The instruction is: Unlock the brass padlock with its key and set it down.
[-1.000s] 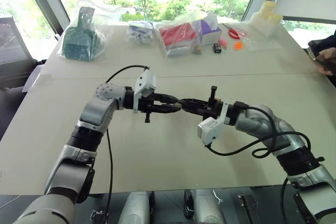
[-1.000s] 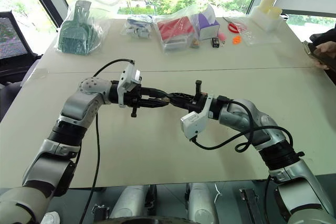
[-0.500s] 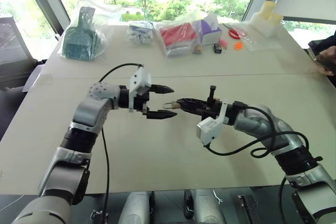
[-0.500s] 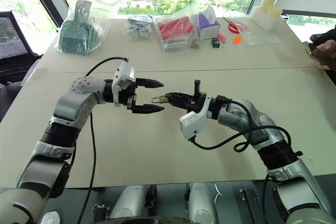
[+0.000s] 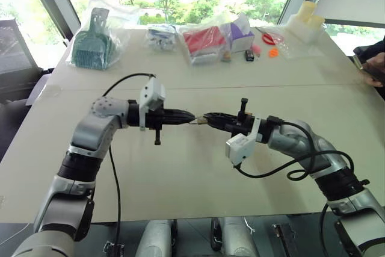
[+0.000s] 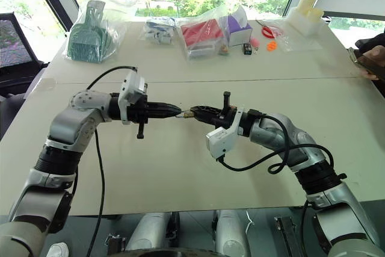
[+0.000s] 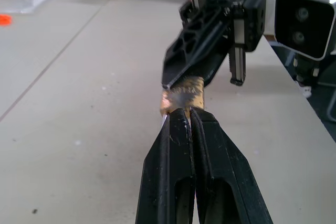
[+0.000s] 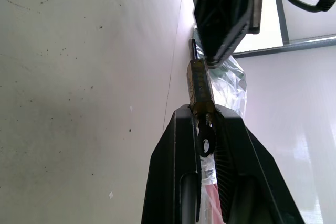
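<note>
My right gripper (image 5: 205, 117) is shut on the brass padlock (image 8: 199, 83) and holds it level above the beige table (image 5: 180, 167). The yellowish body sticks out past its fingers (image 8: 178, 161), and a dark ring sits back between them. My left gripper (image 5: 192, 117) faces it from the left, shut, with its tips right at the padlock's free end (image 7: 184, 94). The padlock's metal shackle projects from that end beside the left fingers (image 7: 176, 145). I cannot tell whether it is pinched between them.
Bagged goods line the far side: a green dustpan set (image 5: 93, 43), a red pack (image 5: 203, 39), a purple box (image 5: 240, 31) and white containers (image 5: 304, 19). A person's hand (image 5: 374, 67) rests at the right edge. Bare tabletop lies below both grippers.
The left gripper opened wide and drew back a little to the left, then shut again at the padlock's end. The right gripper and the padlock stayed put.
</note>
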Robot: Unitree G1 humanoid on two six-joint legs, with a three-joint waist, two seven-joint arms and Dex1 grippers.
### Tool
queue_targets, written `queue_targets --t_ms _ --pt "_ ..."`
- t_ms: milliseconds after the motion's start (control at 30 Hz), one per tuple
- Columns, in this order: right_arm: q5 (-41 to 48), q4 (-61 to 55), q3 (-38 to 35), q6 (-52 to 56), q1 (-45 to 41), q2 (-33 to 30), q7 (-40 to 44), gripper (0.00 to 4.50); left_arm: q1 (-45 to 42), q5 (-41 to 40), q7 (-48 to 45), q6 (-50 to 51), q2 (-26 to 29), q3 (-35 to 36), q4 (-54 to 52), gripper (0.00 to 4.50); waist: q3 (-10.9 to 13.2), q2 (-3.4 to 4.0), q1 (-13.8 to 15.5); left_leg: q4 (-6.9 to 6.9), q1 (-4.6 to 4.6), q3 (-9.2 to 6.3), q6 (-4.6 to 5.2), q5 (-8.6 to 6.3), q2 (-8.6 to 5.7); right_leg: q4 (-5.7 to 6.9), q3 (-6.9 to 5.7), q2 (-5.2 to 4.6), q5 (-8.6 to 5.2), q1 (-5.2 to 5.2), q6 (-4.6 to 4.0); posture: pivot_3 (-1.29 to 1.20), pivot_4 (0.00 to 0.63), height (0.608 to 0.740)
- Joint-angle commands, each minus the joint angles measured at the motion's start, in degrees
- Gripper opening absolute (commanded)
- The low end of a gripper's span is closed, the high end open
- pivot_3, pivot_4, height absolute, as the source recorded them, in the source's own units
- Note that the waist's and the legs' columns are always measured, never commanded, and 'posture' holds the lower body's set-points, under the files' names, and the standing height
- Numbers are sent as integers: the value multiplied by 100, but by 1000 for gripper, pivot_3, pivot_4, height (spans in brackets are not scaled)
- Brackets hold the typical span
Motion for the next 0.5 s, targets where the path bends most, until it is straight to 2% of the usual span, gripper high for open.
queue_targets --t_ms 33,333,500 --pt "73 -68 -130 -10 -127 9 -21 0 -12 146 49 -286 -38 -46 43 86 0 0 1 0 0 0 0 0 0 0 0 0 0 0 0 0 150 740" --pt "103 -156 -143 71 -85 15 8 0 -203 506 362 -908 -267 -8 726 86 0 0 3 0 0 1 0 0 -1 0 0 0 0 0 0 0 150 740" --pt "94 -168 -116 120 -35 14 39 0 -175 546 336 -1012 -209 4 792 86 0 0 -3 0 0 1 0 0 -1 0 0 0 0 0 1 0 150 740"
